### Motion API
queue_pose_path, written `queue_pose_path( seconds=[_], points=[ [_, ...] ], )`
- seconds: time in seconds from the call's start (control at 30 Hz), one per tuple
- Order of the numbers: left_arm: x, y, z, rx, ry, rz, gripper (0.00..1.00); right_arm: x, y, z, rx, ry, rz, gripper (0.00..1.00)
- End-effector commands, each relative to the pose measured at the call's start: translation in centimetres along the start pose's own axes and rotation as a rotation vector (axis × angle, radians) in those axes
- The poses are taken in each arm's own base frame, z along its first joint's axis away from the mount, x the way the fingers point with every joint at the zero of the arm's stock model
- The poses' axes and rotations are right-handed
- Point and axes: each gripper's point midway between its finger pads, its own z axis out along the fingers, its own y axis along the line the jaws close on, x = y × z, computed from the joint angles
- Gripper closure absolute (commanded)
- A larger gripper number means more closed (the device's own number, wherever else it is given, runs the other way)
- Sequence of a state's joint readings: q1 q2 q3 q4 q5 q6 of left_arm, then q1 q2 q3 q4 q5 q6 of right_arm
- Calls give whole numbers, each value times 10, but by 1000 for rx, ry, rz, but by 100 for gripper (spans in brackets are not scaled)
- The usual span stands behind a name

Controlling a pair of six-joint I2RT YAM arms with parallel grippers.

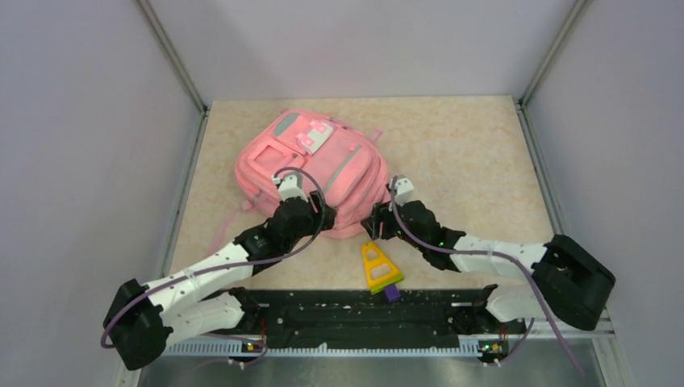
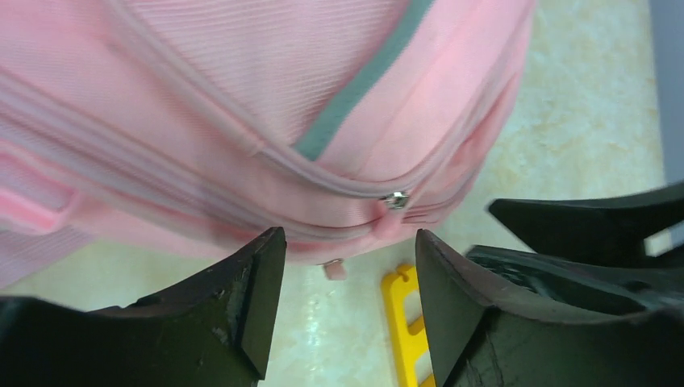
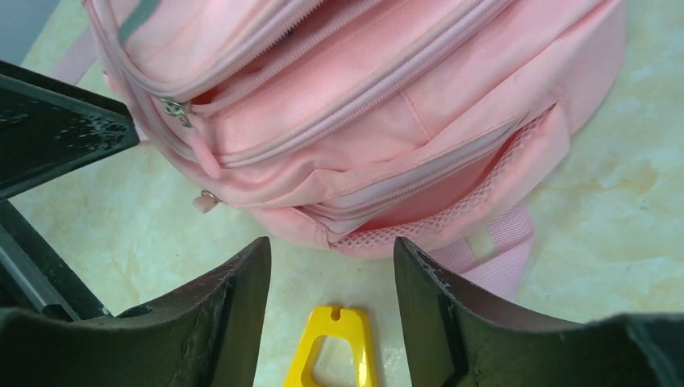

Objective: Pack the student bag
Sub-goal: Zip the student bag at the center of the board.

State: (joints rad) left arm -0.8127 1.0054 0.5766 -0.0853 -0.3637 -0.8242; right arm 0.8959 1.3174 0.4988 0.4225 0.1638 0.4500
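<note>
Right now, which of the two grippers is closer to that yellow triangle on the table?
Right. The right gripper hovers just beyond the yellow triangle's tip, beside the pink bag. The left gripper is further off to the left, at the bag's near edge.

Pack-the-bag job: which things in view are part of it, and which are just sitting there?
Job:
- student bag
- yellow triangular ruler, loose on the table in front of the bag, probably to be packed
- purple item at the ruler's near end, probably the same

Just there:
- black mounting rail
- table
- grey walls
</note>
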Motion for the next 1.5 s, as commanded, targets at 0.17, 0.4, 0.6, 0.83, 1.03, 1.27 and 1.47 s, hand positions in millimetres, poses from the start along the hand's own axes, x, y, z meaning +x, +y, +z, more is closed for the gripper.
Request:
queue_pose_path(
  seconds=[0.17,0.4,0.6,0.83,1.03,1.27,1.47],
  points=[
    [-47,6,-17,61,-74,-84,42,-46,35,-21,-57,-83,-74,43],
    [-76,13,-3,117,-118,-204,39,-57,74,5,-129,-81,-111,46],
    [-71,27,10,53,-106,-219,39,-51,86,31,-118,-14,-141,50],
    [-60,37,24,15,-74,-214,47,-39,85,52,-93,32,-157,54],
    [-59,48,32,-37,-79,-192,68,-26,72,68,-14,73,-195,84],
    [-70,77,41,-129,-107,-152,100,-30,52,57,65,66,-237,100],
    [-96,100,44,-213,-156,-75,100,-39,20,44,114,90,-274,100]
  ],
)
